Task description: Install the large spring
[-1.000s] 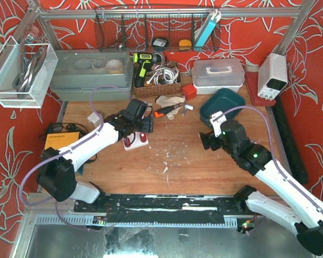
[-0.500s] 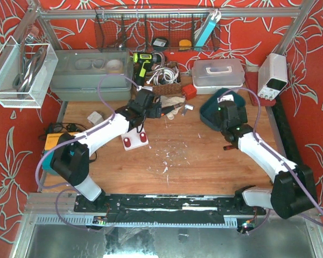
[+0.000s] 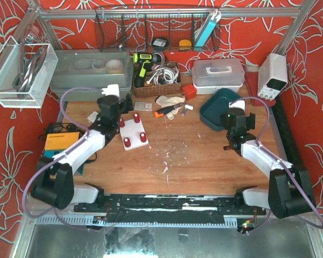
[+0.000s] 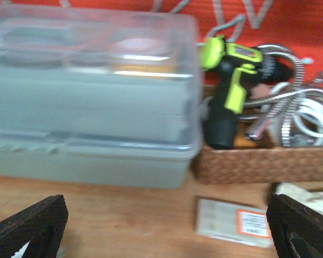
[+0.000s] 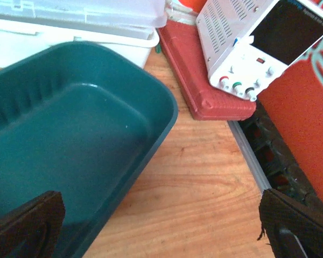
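Red floral walls close in a wooden table (image 3: 188, 156) with both arms reaching toward its back edge. At the back left sits a grey bin (image 3: 91, 75), and at the back right a teal tub (image 3: 212, 105) in front of a white box (image 3: 218, 72). A power supply (image 3: 273, 75) stands at the far right on a red mat (image 5: 196, 70). Between bin and box, a basket (image 3: 156, 90) holds a green drill (image 4: 231, 91) and a large metal coil (image 4: 285, 102).

The left gripper (image 4: 167, 228) faces the bin, fingers wide apart and holding nothing. The right gripper (image 5: 161, 226) hangs over the tub's near rim, fingers likewise wide and holding nothing.

A white plate (image 3: 132, 130) with four red pegs lies flat on the table just right of the left gripper, apart from it. A small card (image 4: 234, 223) lies in front of the basket. I cannot make out the large spring in any view.
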Controlling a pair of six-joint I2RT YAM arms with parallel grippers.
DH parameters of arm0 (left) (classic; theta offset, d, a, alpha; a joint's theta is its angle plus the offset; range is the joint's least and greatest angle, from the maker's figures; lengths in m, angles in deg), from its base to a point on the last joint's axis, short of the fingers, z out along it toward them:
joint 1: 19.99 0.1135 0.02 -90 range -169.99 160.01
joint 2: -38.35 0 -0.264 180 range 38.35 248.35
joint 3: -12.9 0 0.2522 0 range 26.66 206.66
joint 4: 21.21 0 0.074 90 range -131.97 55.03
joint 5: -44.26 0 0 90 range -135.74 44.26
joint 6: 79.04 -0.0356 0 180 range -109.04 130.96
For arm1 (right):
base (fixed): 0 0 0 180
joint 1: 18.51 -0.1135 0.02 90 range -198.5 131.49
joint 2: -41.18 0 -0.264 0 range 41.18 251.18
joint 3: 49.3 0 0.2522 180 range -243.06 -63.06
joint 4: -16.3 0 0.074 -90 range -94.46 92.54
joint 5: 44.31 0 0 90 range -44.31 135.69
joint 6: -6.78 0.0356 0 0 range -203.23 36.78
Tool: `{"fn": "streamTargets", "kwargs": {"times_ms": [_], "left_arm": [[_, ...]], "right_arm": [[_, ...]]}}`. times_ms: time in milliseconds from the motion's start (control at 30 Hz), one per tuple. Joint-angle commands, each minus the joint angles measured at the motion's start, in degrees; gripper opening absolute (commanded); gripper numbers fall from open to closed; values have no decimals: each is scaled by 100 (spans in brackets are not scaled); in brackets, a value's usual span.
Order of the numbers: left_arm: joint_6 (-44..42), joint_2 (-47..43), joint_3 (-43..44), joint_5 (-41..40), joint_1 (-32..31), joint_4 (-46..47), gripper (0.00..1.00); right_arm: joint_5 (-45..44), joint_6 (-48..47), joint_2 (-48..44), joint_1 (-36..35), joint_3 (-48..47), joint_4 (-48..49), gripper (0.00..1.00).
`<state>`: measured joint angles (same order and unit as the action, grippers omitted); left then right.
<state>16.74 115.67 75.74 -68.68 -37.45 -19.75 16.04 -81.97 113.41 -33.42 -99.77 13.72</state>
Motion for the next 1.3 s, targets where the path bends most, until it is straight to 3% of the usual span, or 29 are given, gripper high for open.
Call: {"fn": "streamTargets", "kwargs": {"times_ms": [0, 133, 233, 500, 567, 867, 1000, 1267], "left_arm": [[122, -578, -923, 32, 488, 562, 100], [107, -826, -1636, 211, 756, 703, 100], [-4, -928, -2170, 83, 789, 1422, 100], [-813, -506, -3030, 1433, 893, 3482, 100], [-873, -334, -2958, 1319, 894, 3636, 100], [-663, -297, -2869, 802, 908, 2768, 100], [-610, -445, -3446, 751, 1020, 3717, 100], [-614, 200, -3906, 992, 1091, 4952, 100]], "right_arm": [[244, -17, -287, 98, 524, 771, 99], [686, -36, -341, 203, 947, 1231, 99], [851, -292, -231, 233, 1065, 1461, 99], [1493, -126, 166, 764, 1739, 2743, 99], [1567, -100, 374, 849, 1768, 2948, 99], [1645, -96, 761, 868, 2069, 3851, 99], [1621, -108, 811, 869, 2168, 4067, 99], [1568, -112, 850, 851, 2166, 4126, 99]]}}
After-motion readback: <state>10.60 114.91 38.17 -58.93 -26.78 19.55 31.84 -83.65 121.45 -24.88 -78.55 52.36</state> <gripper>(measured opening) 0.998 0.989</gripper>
